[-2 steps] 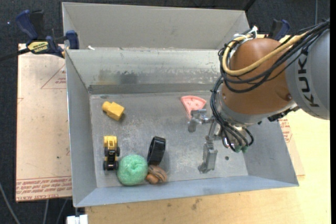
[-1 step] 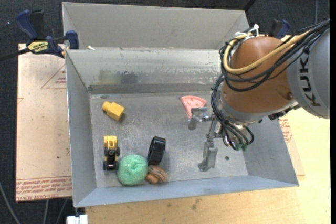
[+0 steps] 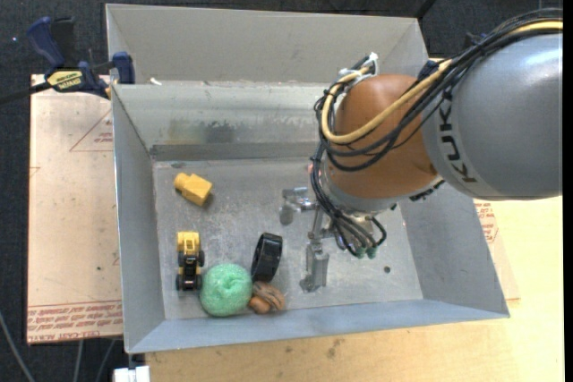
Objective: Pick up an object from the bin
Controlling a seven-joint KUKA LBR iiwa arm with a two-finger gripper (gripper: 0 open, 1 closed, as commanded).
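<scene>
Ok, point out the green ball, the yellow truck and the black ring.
green ball (image 3: 225, 290), camera view, middle of the ball
yellow truck (image 3: 188, 259), camera view, middle of its body
black ring (image 3: 259, 263), camera view, its outer wall

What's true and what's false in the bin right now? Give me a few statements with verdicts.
1. The gripper holds the black ring. False: nothing is between its open fingers; the ring lies beside it.
2. The green ball lies at the lower left of the bin. True.
3. The yellow block touches the yellow toy vehicle. False: they lie apart.
4. A small brown thing lies beside the green ball. True.
</scene>
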